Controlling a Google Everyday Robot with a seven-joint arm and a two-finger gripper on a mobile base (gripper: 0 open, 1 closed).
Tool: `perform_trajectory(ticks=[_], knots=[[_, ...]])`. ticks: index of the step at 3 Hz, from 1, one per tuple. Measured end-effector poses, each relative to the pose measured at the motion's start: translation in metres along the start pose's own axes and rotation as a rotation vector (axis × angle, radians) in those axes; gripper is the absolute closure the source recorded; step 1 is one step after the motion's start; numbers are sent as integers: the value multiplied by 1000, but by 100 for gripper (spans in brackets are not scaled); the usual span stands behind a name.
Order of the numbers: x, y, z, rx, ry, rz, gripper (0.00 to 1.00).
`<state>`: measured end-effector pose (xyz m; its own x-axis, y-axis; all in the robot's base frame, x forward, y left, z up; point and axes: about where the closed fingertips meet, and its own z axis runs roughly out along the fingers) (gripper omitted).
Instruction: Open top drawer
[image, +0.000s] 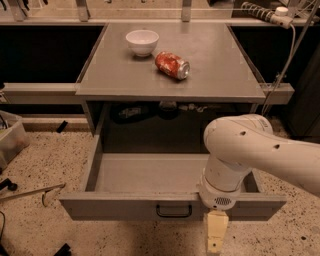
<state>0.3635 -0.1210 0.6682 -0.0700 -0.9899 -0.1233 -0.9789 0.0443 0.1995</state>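
Note:
The top drawer (150, 206) is a wide grey metal drawer, pulled far out of the cabinet toward the camera. Its inside (150, 172) shows grey metal and a few items at the dark back. Its small black loop handle (174, 211) sits at the centre of the front. My gripper (216, 236) hangs below the white arm (240, 150), in front of the drawer front and a little right of the handle, not on it. The arm hides the drawer's right inner part. The lower drawers are hidden under the open one.
A white bowl (142, 41) and a red can (172, 65) lying on its side rest on the cabinet top (210, 70). A clear bin (11, 140) stands at the left. Loose tools (35, 192) lie on the speckled floor. A power strip (262, 12) hangs at the top right.

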Motion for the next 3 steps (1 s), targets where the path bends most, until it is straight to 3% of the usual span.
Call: perform_trajectory(ticks=[1, 2, 3], knots=[[0, 0, 0, -1, 0, 0, 0], [1, 25, 13, -58, 27, -3, 0], [1, 27, 12, -60, 28, -4, 0]])
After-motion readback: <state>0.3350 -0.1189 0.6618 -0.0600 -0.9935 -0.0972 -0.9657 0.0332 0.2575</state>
